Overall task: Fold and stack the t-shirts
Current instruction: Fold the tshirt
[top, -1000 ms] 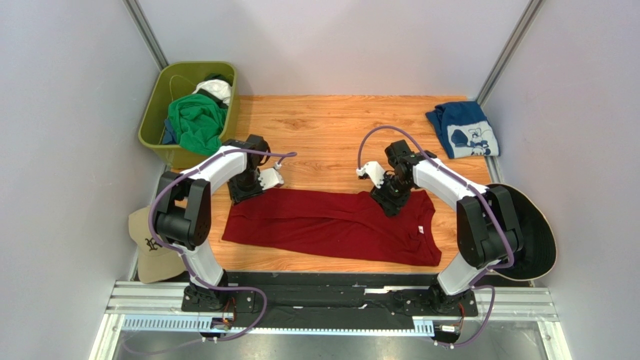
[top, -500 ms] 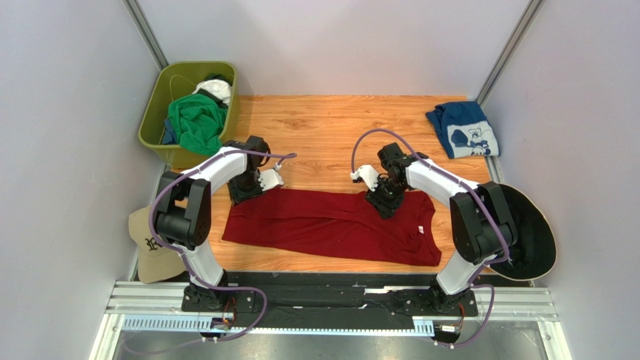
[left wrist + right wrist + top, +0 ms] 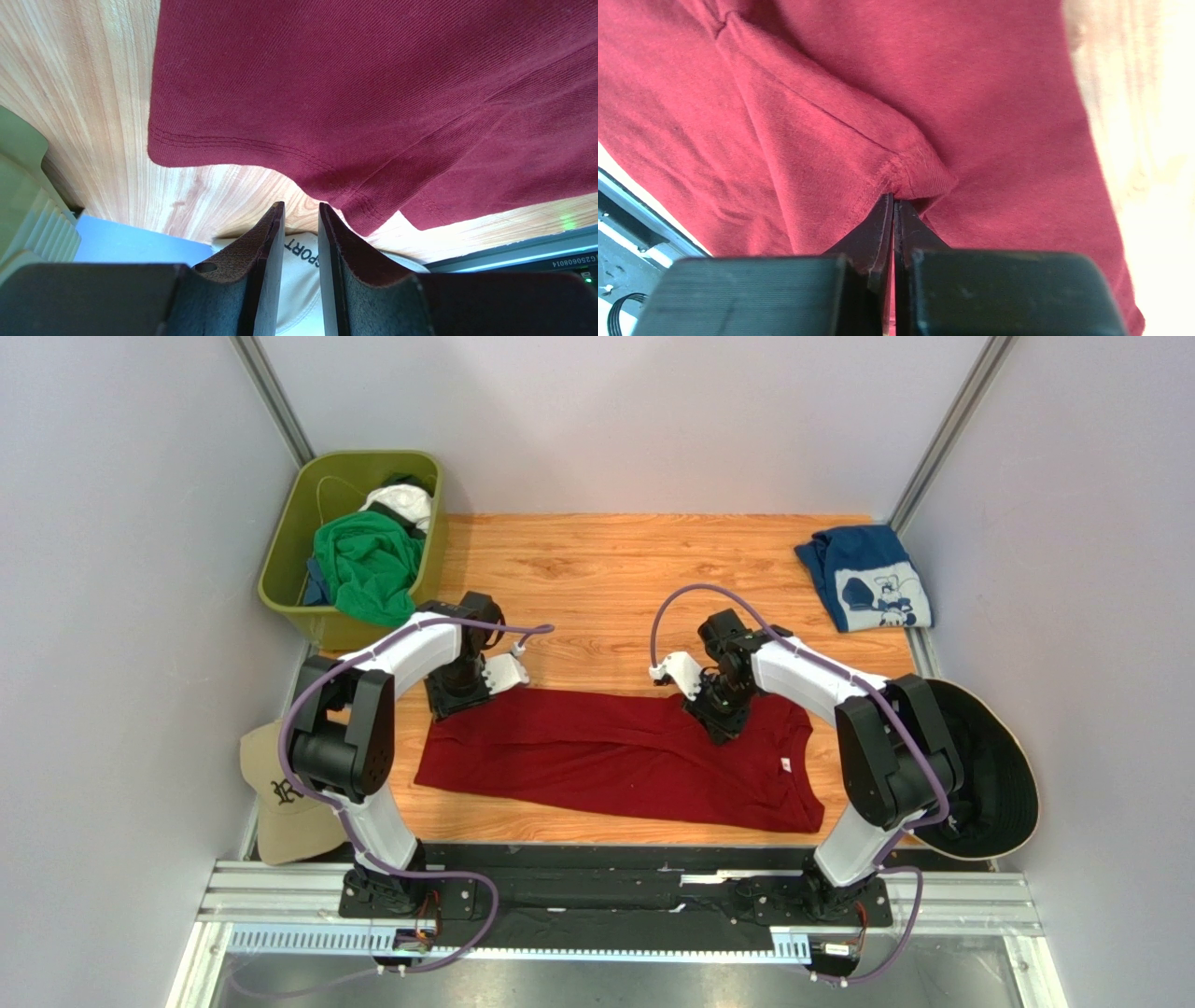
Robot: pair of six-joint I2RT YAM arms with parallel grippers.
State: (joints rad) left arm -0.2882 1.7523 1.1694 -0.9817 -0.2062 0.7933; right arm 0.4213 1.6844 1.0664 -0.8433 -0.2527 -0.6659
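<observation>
Evidently limp and light, the dark red t-shirt [image 3: 603, 753] is best pinched at its hems: right gripper [image 3: 894, 201] nips a hem fold; left gripper [image 3: 300, 210] stands slightly parted.

A dark red t-shirt [image 3: 393, 91] fills the upper frame, its stitched hem curving over the wooden counter [image 3: 84, 105]. The gripper [image 3: 301, 206] sits at the bottom with its jaws a narrow slit apart. A hemmed corner of the shirt reaches one fingertip [image 3: 324, 210]. Through the slit shows a pale cap [image 3: 300, 253] with dark lettering. An olive bin [image 3: 24, 189] edges the left side.
</observation>
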